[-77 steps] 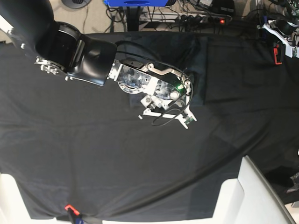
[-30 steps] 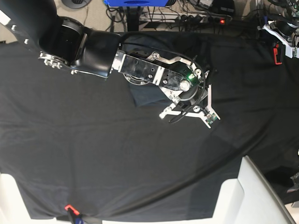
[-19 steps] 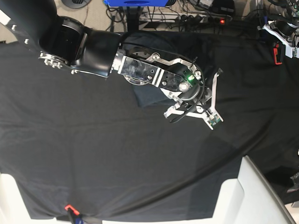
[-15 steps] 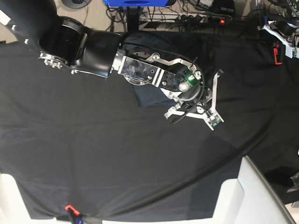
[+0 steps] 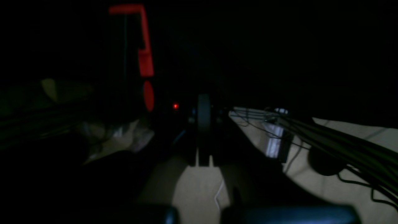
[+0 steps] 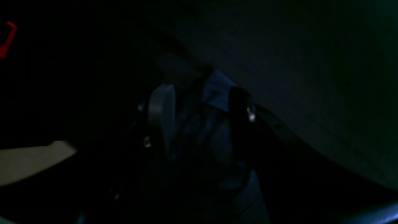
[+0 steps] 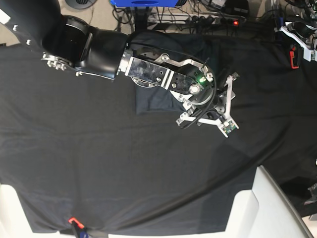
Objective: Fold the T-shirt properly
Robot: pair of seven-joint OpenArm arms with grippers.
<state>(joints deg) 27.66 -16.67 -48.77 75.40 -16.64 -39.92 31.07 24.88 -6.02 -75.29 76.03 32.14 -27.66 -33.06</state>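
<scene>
the t-shirt (image 7: 153, 99) sits near the middle of the table, toward the far edge, as a compact dark bundle mostly hidden under the right arm (image 7: 89, 47); only its near-left corner and a strip by the wrist show in the base view. it reads as already folded down to a small rectangle, edges fairly straight where visible, so i'd judge the folding mostly done, maybe just the last flap being laid. can't confirm sleeve tuck or final squareness, the arm covers that part

right gripper (image 6: 199, 115): in the right wrist view the jaws stand apart with bluish knit bunched between them; the fabric looks loose between the fingers, not pinched, so i read it as parted but closing on the knit, nothing firmly held yet. dark view, so low confidence

left gripper (image 5: 203, 130): parked off at the far right corner of the table covering cloth (image 7: 99, 163), well apart from the shirt, jaws together on nothing

left, by my read: clear the right arm off, check the bundle lies flat and square
</scene>
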